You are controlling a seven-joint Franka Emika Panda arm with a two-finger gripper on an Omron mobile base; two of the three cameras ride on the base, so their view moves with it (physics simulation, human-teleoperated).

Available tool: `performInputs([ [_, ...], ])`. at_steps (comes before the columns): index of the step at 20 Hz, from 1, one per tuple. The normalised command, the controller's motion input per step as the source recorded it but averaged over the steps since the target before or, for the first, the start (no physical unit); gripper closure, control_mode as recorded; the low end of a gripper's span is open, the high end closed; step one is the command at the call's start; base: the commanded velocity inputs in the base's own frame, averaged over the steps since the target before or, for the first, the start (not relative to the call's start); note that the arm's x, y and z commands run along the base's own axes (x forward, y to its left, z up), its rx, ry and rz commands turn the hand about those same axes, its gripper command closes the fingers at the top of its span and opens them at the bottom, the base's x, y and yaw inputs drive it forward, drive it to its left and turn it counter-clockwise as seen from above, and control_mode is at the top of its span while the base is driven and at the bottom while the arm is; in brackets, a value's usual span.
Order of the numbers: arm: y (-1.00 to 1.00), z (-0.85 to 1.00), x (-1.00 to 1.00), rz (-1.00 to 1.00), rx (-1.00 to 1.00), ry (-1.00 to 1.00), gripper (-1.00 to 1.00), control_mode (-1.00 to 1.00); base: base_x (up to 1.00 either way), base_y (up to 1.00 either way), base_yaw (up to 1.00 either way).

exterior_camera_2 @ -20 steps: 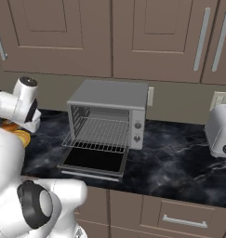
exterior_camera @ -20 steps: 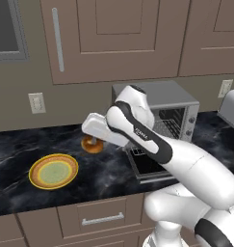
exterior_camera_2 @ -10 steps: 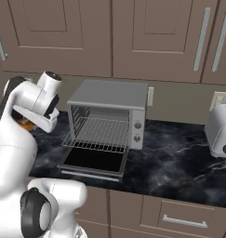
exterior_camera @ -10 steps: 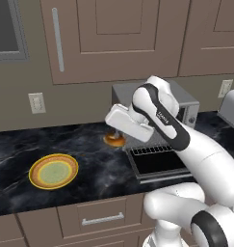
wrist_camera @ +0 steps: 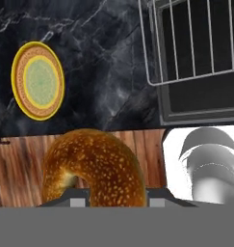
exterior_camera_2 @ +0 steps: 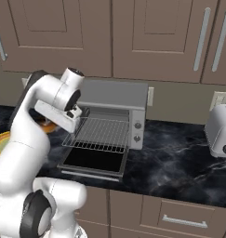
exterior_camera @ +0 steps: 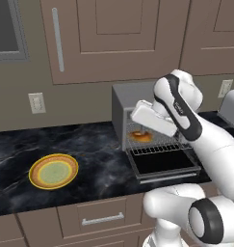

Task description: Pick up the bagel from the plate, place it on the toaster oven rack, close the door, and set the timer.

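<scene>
The claw (exterior_camera: 141, 129), part closed around the bagel (exterior_camera: 140, 136), hangs at the left of the rack (exterior_camera: 154, 140) for placing.

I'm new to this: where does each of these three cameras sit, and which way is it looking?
Left base view: behind the arm's left, looking forward and down at the plate and the open toaster oven; the arm rises lower right.
Right base view: behind its right; the arm rises lower left, the toaster stands far right.
Hand view: on the hand, looking along the jaws down at the held bagel.
Both base views share the toaster oven rack.
</scene>
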Motion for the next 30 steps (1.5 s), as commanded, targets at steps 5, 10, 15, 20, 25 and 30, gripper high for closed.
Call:
performInputs([
  [5,-0.78,0.00,0.00,0.00,-0.09,0.00,1.00,-1.00,0.00,0.00,0.00],
  [10,-0.56,-0.02,0.00,0.00,-0.05,-0.17,1.00,-1.00,0.00,0.00,0.00],
  [15,-0.40,-0.14,0.00,0.00,0.00,-0.40,1.00,-1.00,0.00,0.00,0.00],
  [20,-0.21,-0.36,0.00,0.00,0.00,-0.33,1.00,-1.00,0.00,0.00,0.00],
  [25,-0.06,-0.13,0.22,0.00,0.00,-0.09,1.00,-1.00,0.00,0.00,0.00],
  [30,-0.12,0.00,0.55,0.00,0.00,0.01,1.00,-1.00,0.00,0.00,0.00],
])
